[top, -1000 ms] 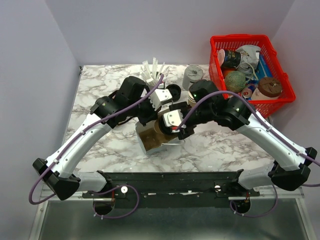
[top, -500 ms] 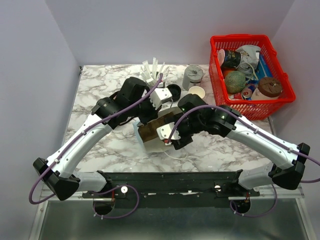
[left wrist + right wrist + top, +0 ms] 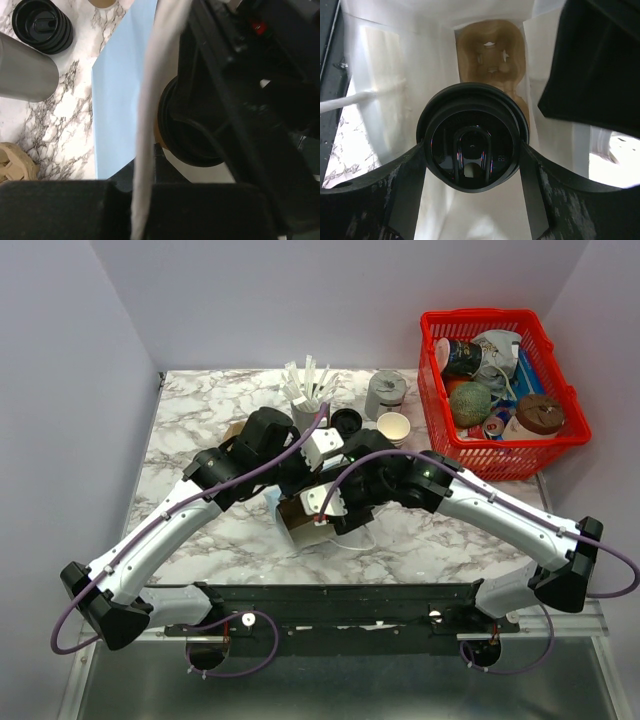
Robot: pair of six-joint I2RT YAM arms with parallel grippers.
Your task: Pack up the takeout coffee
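The takeout coffee, a cup with a round black lid, hangs inside an open white paper bag. My right gripper is shut on it, one finger on each side of the lid. A brown cup carrier lies at the bag's bottom, below the cup. In the top view the right gripper reaches into the bag at mid-table. My left gripper is shut on the bag's top edge and holds the mouth open. The black lid shows just beyond that edge. The cup's paper body is hidden.
A red basket full of odds and ends stands at the back right. Behind the bag are a stack of black lids, a stack of paper cups, a metal canister and a holder of white sticks.
My right arm has swung left and down, carrying the lidded cup into the bag's mouth. My left gripper has kept its hold on the bag's edge and shifted slightly.
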